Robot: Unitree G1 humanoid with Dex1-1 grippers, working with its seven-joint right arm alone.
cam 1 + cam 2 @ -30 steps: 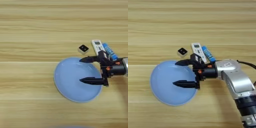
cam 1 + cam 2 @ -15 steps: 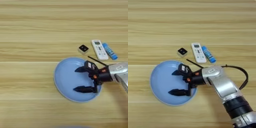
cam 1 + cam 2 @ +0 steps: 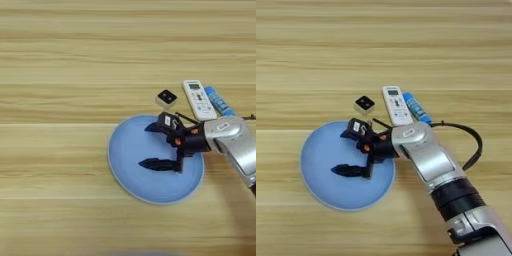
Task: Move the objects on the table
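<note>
You can see a wide wood table (image 3: 60, 60) with a round blue plate (image 3: 125, 175) lying flat on it; your gripper (image 3: 150, 146) is over the middle of the plate, and its two black fingers (image 3: 156, 163) are spread wide apart with nothing between them; one finger points left near the plate's top edge and the other points left lower down, over the plate's middle; the silver arm (image 3: 428, 160) comes in from the lower right and crosses the plate's right rim; a small black square (image 3: 166, 97) sits on the table just past the plate's far edge; to its right lies a white remote (image 3: 198, 99), and a blue tube (image 3: 218, 100) lies right beside the remote on its right side, so close you cannot tell if they touch; both sit near the plate but off it.
</note>
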